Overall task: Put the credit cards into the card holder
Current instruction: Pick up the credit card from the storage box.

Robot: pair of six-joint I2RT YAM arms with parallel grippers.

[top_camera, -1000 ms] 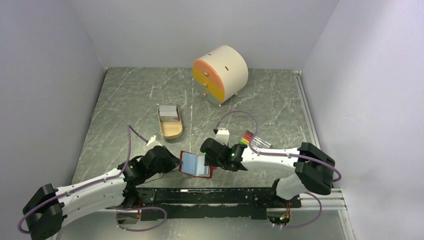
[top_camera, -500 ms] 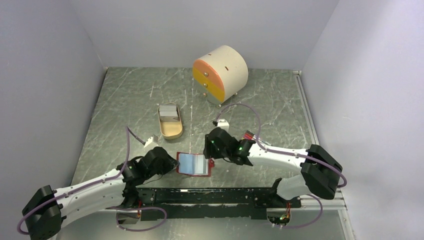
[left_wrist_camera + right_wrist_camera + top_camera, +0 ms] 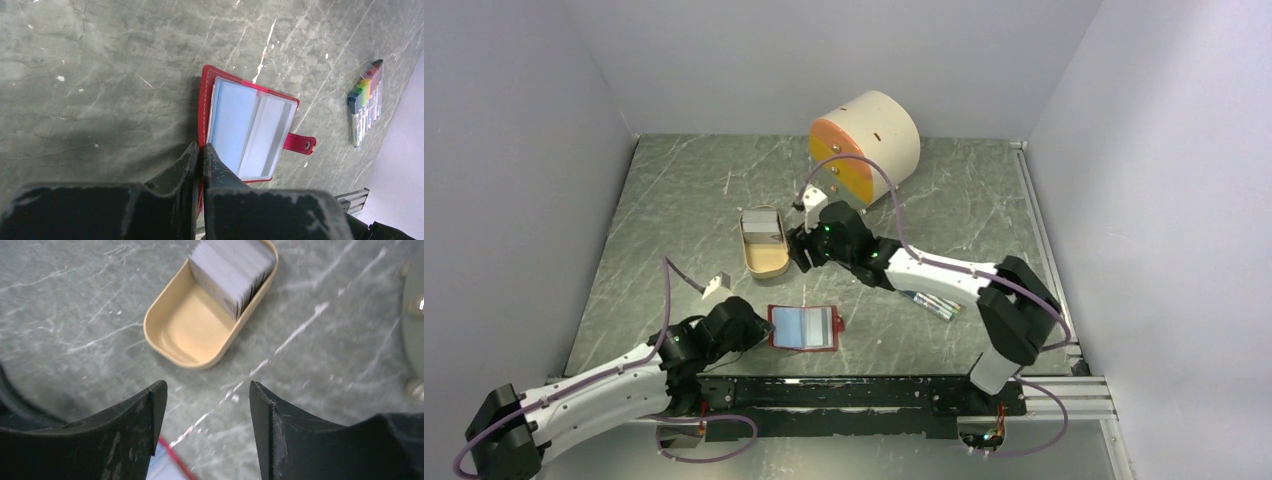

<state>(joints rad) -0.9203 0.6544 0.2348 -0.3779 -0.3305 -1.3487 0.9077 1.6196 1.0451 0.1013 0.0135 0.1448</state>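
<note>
Marble table (image 3: 674,200), open card holder (image 3: 804,327)

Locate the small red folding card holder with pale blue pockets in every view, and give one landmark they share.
Top external: the red folding card holder lies open, low centre of the picture.
Left wrist: card holder at centre-right, its red edge pinched by the shut left gripper.
Right wrist: only a red-and-blue corner at the bottom edge, left of centre.
Shared landmark: the grey-green marbled table, in all three.
</note>
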